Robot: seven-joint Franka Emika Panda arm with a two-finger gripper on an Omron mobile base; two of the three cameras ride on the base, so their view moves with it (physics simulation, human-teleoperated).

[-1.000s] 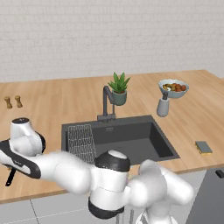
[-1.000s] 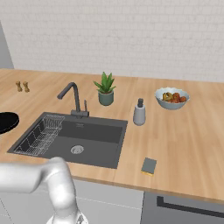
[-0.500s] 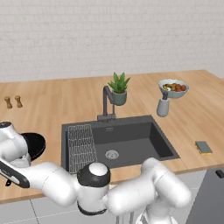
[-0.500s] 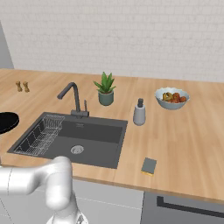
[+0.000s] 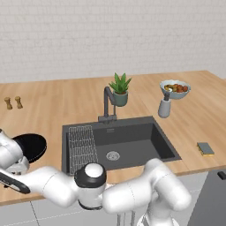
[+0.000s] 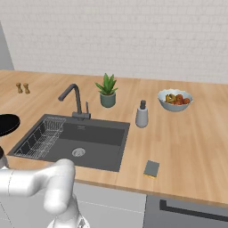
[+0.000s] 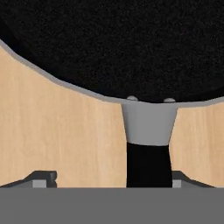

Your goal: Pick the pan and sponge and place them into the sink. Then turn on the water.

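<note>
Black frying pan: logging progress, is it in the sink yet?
Out. The round black frying pan sits on the wooden counter, left of the dark sink.

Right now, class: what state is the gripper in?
Gripper: open, jaws either side of the pan handle, not yet closed on it.

The pan (image 7: 113,43), round, shallow and matt black with a thin grey rim, lies flat on the wooden counter directly ahead of the gripper (image 7: 109,177), its grey handle bracket and black handle running straight back between the two finger tips, which stand apart on either side. The sink (image 5: 132,141), a dark grey recessed basin with a round metal drain, a wire grid rack at its near-pan end and an arched dark faucet (image 5: 108,103) behind it, lies to the side of the gripper, beyond the pan, with no water running. The sponge (image 5: 205,148), small and rectangular, yellow under a dark grey-green top, lies flat on the counter past the far end of the sink, well apart from the gripper.
</note>
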